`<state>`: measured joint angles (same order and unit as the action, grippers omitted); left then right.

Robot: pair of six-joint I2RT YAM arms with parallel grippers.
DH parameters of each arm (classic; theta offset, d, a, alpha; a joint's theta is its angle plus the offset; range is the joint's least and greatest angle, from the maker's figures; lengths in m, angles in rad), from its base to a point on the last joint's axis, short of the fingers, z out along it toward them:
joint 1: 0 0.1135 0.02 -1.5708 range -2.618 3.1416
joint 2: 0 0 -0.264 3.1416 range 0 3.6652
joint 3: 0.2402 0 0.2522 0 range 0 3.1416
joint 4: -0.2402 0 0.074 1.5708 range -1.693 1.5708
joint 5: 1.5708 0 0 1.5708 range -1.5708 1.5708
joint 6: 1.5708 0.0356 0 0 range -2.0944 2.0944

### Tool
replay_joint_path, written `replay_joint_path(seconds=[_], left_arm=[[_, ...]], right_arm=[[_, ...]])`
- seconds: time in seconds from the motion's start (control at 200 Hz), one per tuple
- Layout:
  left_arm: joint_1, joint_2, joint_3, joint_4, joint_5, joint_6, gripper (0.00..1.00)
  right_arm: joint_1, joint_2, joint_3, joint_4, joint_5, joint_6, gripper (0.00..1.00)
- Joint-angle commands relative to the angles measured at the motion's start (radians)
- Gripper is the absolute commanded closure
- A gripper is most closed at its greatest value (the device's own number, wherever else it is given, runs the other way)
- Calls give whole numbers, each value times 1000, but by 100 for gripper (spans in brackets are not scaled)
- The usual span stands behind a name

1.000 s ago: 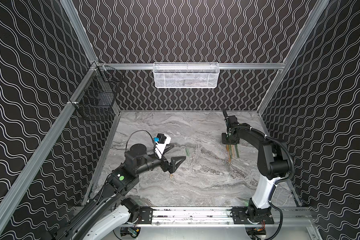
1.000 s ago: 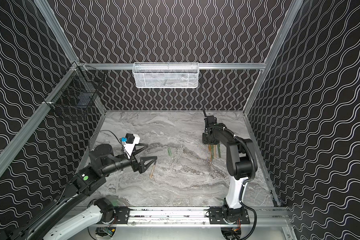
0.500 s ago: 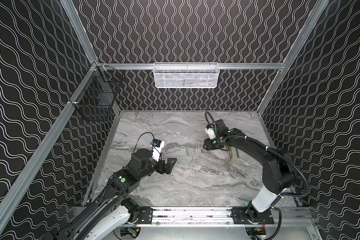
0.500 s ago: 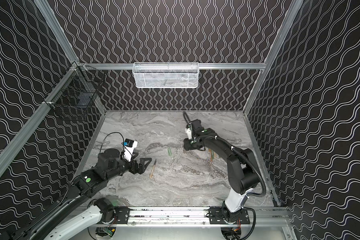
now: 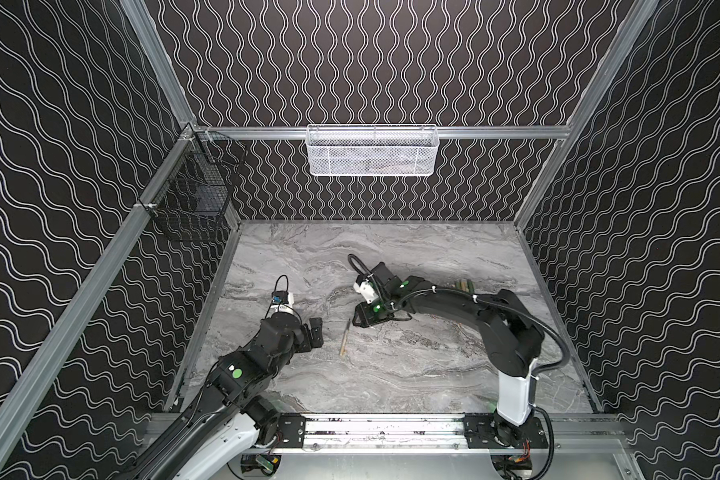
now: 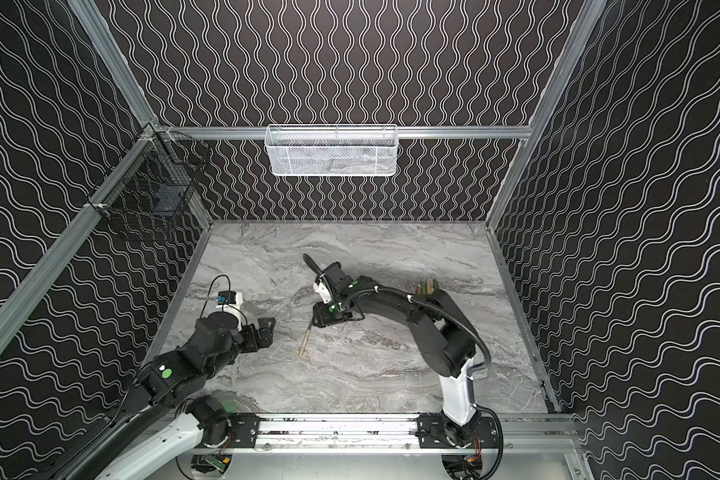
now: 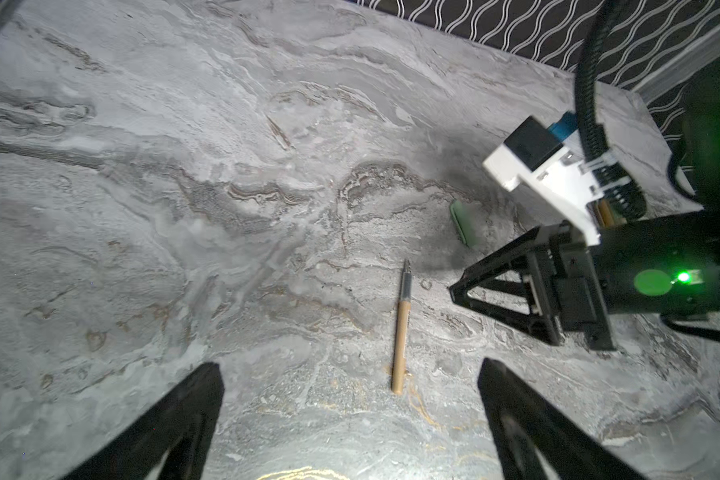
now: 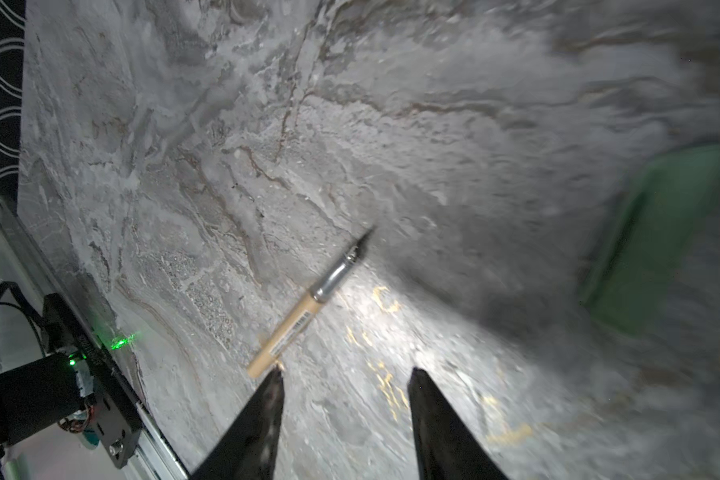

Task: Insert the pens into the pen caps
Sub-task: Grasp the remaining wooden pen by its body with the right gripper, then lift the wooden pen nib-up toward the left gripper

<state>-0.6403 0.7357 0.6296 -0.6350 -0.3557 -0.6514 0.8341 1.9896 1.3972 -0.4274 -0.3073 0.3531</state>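
Both top views are evenly lit and sharp. The wrist views are dim, with a glare patch on the worktop [image 8: 391, 124]; the green cap [image 8: 661, 232] smears, perhaps from motion.

This is a robot test cell of the laboratory type. An aluminium frame [image 5: 495, 132] carries black wave-patterned wall panels [image 5: 371, 62] that enclose a marble-patterned tabletop [image 5: 412, 374] on three sides. A left arm [image 5: 246, 365] and a right arm [image 5: 508, 340] are bolted to a rail [image 5: 383, 426] along the tabletop's front edge. A white mesh basket [image 5: 371, 156] and a black wire basket [image 5: 192, 195] hang from the frame.
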Motion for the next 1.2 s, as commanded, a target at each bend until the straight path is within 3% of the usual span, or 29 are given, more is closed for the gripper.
replay_joint_path(seconds=[0.0, 0.345, 0.726, 1.196], left_arm=[[2, -33, -4, -18, -79, -30, 1], [1, -100, -22, -27, -89, -30, 1], [2, -100, -38, 3, -77, -24, 1], [2, -67, -42, 61, -2, 19, 1]], right_arm=[[18, 46, 53, -5, 2, 44, 49], [53, 158, 189, -115, 180, 87, 50], [118, 224, 256, -179, 267, 88, 56], [128, 244, 278, -250, 361, 52, 80]])
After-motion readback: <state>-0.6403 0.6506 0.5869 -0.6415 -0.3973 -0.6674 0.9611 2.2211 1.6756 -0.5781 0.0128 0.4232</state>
